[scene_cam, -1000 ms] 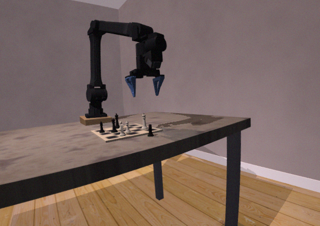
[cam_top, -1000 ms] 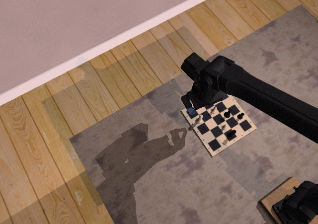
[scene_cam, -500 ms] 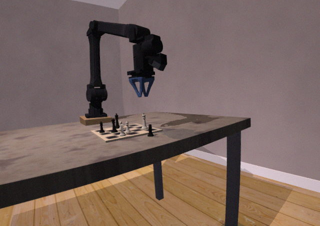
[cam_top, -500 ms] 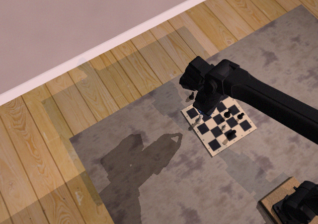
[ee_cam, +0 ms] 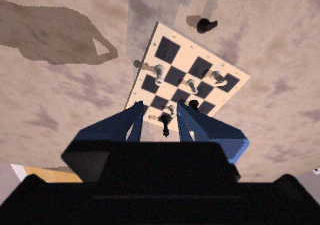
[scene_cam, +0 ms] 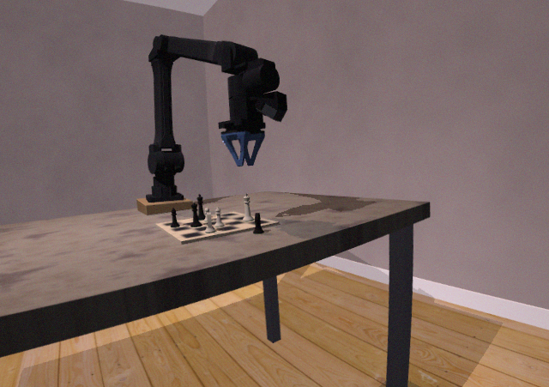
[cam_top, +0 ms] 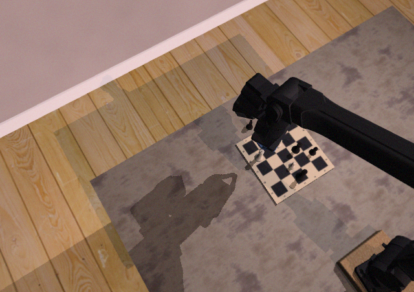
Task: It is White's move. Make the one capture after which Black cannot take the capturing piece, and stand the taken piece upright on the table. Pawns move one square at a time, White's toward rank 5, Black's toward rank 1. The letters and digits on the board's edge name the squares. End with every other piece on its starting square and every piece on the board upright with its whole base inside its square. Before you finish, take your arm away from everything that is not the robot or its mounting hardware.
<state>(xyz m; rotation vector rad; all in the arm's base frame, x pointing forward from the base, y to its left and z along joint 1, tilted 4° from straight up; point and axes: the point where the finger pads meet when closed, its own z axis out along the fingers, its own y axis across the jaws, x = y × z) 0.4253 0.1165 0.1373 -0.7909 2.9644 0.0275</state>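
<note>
1. Got the black rook [cam_top: 249, 127] [scene_cam: 257, 224] [ee_cam: 205, 25], off the board [cam_top: 278, 199] [scene_cam: 182, 239] [ee_cam: 161, 28], upright on the table [cam_top: 213, 262] [scene_cam: 88, 258] [ee_cam: 50, 100] just beside its edge.
2. Got the tall white piece [cam_top: 259, 155] [scene_cam: 246, 208] [ee_cam: 159, 75] upright on the board, near a side edge.
3. Count three smaller white pieces on the board too, upright; partly or fully covered from above: two, under the claw.
4. Count three black pieces on the board, upright: small one [cam_top: 313, 151] [scene_cam: 174, 220], middle one [cam_top: 295, 147] [scene_cam: 195, 217] [ee_cam: 194, 105], tall one [cam_top: 301, 173] [scene_cam: 200, 208] [ee_cam: 166, 124].
5. See the claw [cam_top: 268, 146] [scene_cam: 245, 165] [ee_cam: 160, 105] above the board, clear of all pieces, pointing down. Part-way spread, pinching nothing.
6. See the wooden block [cam_top: 362, 248] [scene_cam: 144, 207] well apart from the board, under the arm's [cam_top: 350, 138] [scene_cam: 163, 101] foot.
</note>
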